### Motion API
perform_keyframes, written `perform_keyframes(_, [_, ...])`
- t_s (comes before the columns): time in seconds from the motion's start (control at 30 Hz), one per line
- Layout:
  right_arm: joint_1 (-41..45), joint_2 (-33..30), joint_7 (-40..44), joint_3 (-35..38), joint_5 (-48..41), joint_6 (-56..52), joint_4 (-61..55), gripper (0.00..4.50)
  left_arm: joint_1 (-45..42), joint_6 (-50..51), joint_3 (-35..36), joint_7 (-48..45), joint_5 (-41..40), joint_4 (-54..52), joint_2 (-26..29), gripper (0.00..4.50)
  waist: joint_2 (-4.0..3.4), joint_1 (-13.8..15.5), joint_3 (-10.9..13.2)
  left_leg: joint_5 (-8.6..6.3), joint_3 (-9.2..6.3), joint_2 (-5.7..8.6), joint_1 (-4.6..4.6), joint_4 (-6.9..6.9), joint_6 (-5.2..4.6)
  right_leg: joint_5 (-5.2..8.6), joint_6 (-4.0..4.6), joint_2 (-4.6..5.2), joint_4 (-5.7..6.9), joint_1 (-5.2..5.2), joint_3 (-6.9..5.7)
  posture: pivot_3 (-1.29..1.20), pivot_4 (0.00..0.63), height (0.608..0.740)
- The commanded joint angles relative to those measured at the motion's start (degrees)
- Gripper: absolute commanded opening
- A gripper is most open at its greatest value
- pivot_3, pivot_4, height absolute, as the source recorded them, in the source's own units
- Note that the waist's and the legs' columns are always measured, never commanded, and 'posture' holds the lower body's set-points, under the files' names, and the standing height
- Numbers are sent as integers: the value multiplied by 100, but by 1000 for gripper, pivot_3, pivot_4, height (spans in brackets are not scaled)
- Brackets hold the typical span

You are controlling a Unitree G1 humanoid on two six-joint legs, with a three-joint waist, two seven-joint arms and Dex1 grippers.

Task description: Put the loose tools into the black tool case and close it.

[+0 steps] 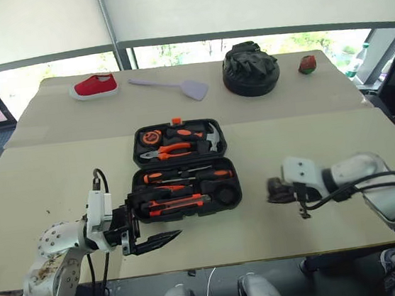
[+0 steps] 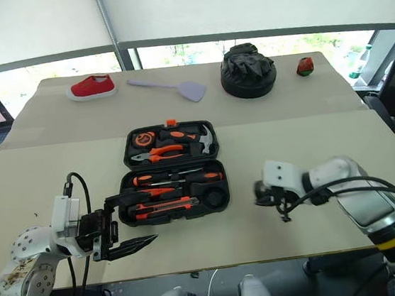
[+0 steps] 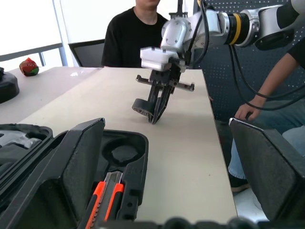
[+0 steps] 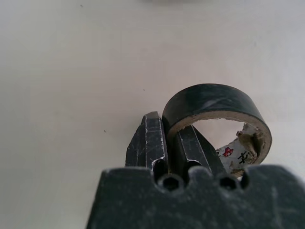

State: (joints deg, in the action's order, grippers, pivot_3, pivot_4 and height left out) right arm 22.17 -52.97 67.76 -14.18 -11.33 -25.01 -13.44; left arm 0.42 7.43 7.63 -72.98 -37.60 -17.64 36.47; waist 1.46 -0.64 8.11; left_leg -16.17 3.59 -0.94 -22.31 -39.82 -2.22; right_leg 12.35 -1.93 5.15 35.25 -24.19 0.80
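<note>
Right end effector (image 4: 164,143) pinches tape roll (image 4: 214,102) beside black tool case (image 1: 185,167).

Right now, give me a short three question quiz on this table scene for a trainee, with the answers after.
1. True or false: the right claw is shut on the wall of a black tape roll.
2. The black tool case is: A open, B closed, C upside down.
3. Fill in: on the table's far side, the lilac spatula lies between the black fabric lump and the ______.

Key
1. True: one finger is inside the ring and one outside.
2. A: both halves lie flat with tools in their slots, near the open left claw.
3. Red shoe.
</note>
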Motion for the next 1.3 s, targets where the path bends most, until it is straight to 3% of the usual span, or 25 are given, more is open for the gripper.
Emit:
perform_keyframes(0.03, [849, 544, 322, -128, -734, -800, -596, 32, 241, -368, 245, -112, 173, 211, 100, 4500, 2, -26, 2, 0, -5, -8, 4, 0, 0, -2, 5, -8, 2, 1, -4, 0, 150, 740])
perform_keyframes(0.3, [1520, 999, 405, -1018, -196, -1036, 134, 32, 512, -497, 278, 58, 263, 75, 60, 4500, 6, 104, 4, 0, -7, 12, -13, -4, 1, -11, -4, 28, -11, 0, -22, 0, 150, 740])
perform_keyframes(0.4, [1700, 899, 576, -1375, 37, -1291, 262, 32, 679, -529, 326, 144, 296, -38, 56, 4500, 6, 84, 4, 0, 1, 11, -13, -5, 1, -20, -4, 29, -16, -2, -18, 0, 150, 740])
perform_keyframes(0.73, [2007, 1072, 553, -1760, 394, -1565, 753, 32, 881, -637, 337, 337, 336, -204, 2, 4500, 7, 70, 3, 1, -6, 1, 0, -2, 2, -18, 6, 18, -7, 4, -25, 0, 150, 740])
perform_keyframes(0.77, [2084, 1058, 673, -1824, 383, -1592, 739, 823, 905, -666, 326, 355, 347, -216, -15, 4500, 7, 68, 3, 1, -7, 1, 1, -2, 2, -18, 6, 18, -6, 5, -25, 0, 150, 740])
perform_keyframes(0.8, [2143, 1061, 722, -1864, 406, -1566, 748, 997, 921, -691, 314, 365, 358, -222, -29, 4500, 6, 70, 3, 1, -6, 1, 1, -2, 2, -18, 6, 18, -6, 4, -25, 0, 150, 740])
perform_keyframes(1.13, [2384, 720, 1588, -1699, 160, -1443, 424, 4434, 1120, -806, 394, 535, 394, -167, -93, 4500, 2, 76, 7, -2, -7, 3, -15, 5, -1, -18, 6, 21, -17, -7, -32, 0, 150, 740])
perform_keyframes(1.3, [2269, 488, 1916, -1070, -384, -1236, 462, 4474, 1057, -397, 741, 1258, 318, -95, -102, 4500, 2, 63, 9, -2, -7, 1, -14, 0, 0, -19, 6, 24, -14, -8, -33, 0, 150, 740])
